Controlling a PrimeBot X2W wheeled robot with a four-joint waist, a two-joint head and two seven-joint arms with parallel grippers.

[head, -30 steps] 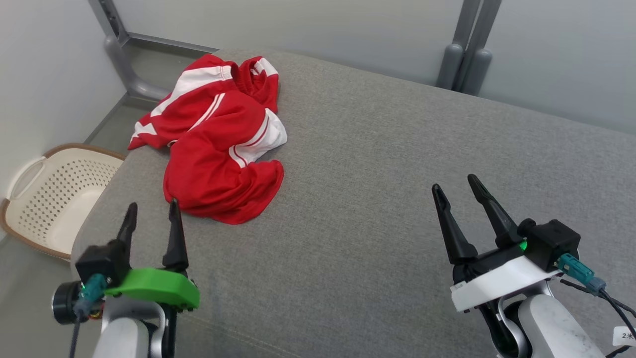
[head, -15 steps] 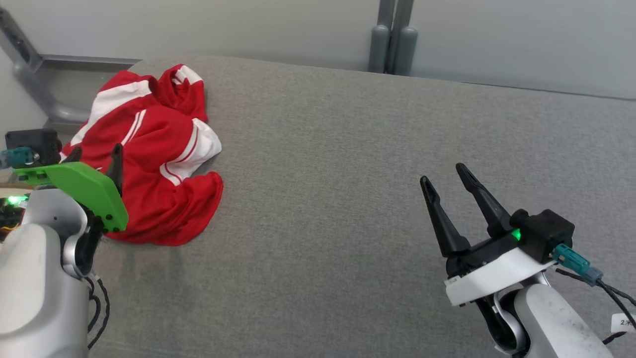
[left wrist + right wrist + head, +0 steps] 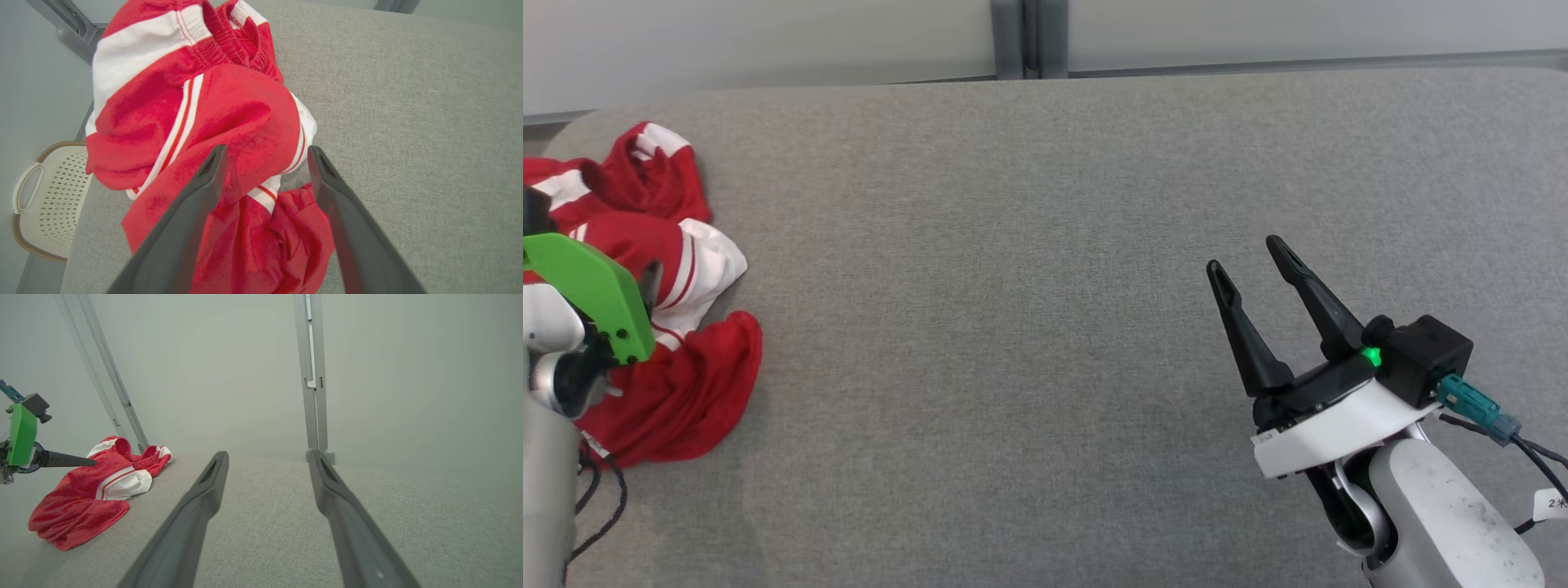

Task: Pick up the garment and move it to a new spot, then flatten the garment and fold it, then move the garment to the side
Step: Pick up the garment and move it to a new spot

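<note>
Left wrist view shows our left gripper (image 3: 265, 153) with its fingers spread wide and nothing between them, aimed at the crumpled red and white garment (image 3: 229, 122) directly ahead. We see the garment heaped at the left end of the grey cushion (image 3: 1013, 286), its length running away from the fingertips toward the far corner. Our right gripper (image 3: 1243, 253), likewise parted and empty, sits well apart to the right, so we judge the left arm nearer for the pickup.

Soft, even, bright light — the garment (image 3: 678, 392) casts only a faint shadow on the grey desk (image 3: 1045, 245). The head view is sharp; the wrist views bend straight lines toward the edges, and the wall (image 3: 408, 375) in the right one looks hazy.
</note>
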